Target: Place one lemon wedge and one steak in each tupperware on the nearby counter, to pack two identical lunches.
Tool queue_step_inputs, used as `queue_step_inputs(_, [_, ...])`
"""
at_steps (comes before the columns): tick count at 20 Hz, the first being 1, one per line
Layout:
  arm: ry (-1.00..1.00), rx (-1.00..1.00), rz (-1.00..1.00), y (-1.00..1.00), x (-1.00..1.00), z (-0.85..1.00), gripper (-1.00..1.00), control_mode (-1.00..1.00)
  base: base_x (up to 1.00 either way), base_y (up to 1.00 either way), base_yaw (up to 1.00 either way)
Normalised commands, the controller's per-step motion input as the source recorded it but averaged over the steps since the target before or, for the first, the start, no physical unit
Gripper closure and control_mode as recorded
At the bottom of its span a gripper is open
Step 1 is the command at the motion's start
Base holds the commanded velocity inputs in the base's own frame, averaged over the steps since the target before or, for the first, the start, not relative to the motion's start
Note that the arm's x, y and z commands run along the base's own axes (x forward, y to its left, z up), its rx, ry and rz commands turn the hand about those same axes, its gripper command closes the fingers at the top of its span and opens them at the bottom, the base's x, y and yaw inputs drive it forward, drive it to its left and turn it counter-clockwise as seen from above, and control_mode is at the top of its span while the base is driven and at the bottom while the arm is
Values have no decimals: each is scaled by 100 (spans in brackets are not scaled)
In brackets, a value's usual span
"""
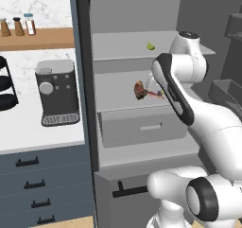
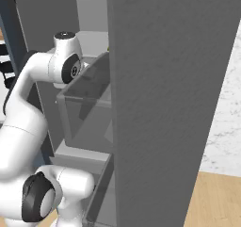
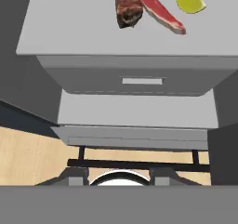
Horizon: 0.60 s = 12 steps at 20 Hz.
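Inside the open fridge, two steaks lie on the middle shelf: a dark brown steak (image 3: 128, 7) (image 1: 140, 90) and a redder steak (image 3: 162, 15) touching it. A yellow-green lemon wedge (image 3: 189, 0) lies just beside them. Another lemon wedge (image 1: 150, 46) sits on the shelf above. My gripper (image 1: 151, 85) is still in front of the shelves, short of the steaks and mostly hidden behind my forearm, so its jaws cannot be read. The hand view looks down on the steaks from a distance. The white counter (image 1: 23, 132) lies left of the fridge. The tupperware is out of view.
A grey drawer (image 3: 139, 81) (image 1: 142, 127) sits under the steak shelf. The open fridge door with its bin (image 2: 89, 108) stands close to my right side. A coffee machine (image 1: 57, 92) is on the counter, with spice bottles (image 1: 19, 27) on a wooden ledge above.
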Motion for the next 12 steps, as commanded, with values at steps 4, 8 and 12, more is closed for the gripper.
queue_step_inputs(4, [-15, 0, 0, -1, -14, -4, -100, -100, 0, 0, 0])
queue_step_inputs(8, [-33, -2, -2, -3, 3, -31, -100, -100, 0, 0, 0])
queue_step_inputs(12, [-37, -5, -8, 1, 15, -56, -100, -100, 0, 0, 0])
